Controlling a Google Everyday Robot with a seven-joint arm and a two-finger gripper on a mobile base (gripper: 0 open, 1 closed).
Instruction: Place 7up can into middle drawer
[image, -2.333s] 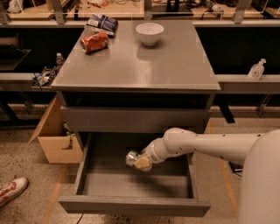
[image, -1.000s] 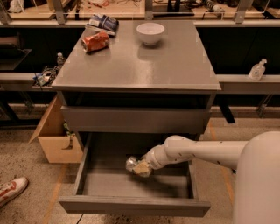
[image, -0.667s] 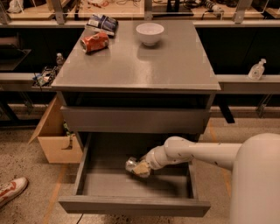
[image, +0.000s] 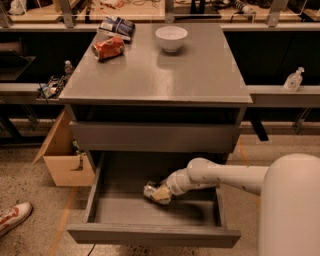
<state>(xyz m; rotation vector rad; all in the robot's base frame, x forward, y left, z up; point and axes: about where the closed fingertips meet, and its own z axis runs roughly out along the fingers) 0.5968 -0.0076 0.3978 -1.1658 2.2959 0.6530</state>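
**A:** Where is the 7up can (image: 151, 191)?

**B:** Inside the middle drawer (image: 150, 234), which stands pulled out from the foot of the cabinet (image: 160, 80). The can is about midway across the cabinet's width, tilted, and low over the drawer's grey floor. I cannot tell whether it rests on that floor.

**A:** And the gripper (image: 161, 194)?

**B:** It is down in the same drawer, right against the can. Its tip runs into the can as a pale tan patch, so I cannot tell whether it is clamped on the can or loose beside it. The white arm (image: 225, 177) reaches in from the cabinet's right. The robot's body (image: 292, 205) is cut off at the picture's edge.

**A:** Anything else hidden?

**B:** The back of the drawer is dark under the other grey drawer front (image: 150, 136), which is closed. The recess above that front is also in shadow.

**A:** What is on top of the cabinet?

**B:** An orange-red can (image: 108, 48) lies on its side at the back left corner, and a crumpled packet (image: 116, 25) is behind it. A white bowl (image: 171, 38) stands near the back edge.

**A:** And around the cabinet?

**B:** A cardboard box (image: 62, 165) sits on the floor to the left, half hidden by the cabinet's side. Farther left, a shoe (image: 12, 217) is cut off by the edge. A small bottle (image: 293, 80) stands on a ledge to the right.
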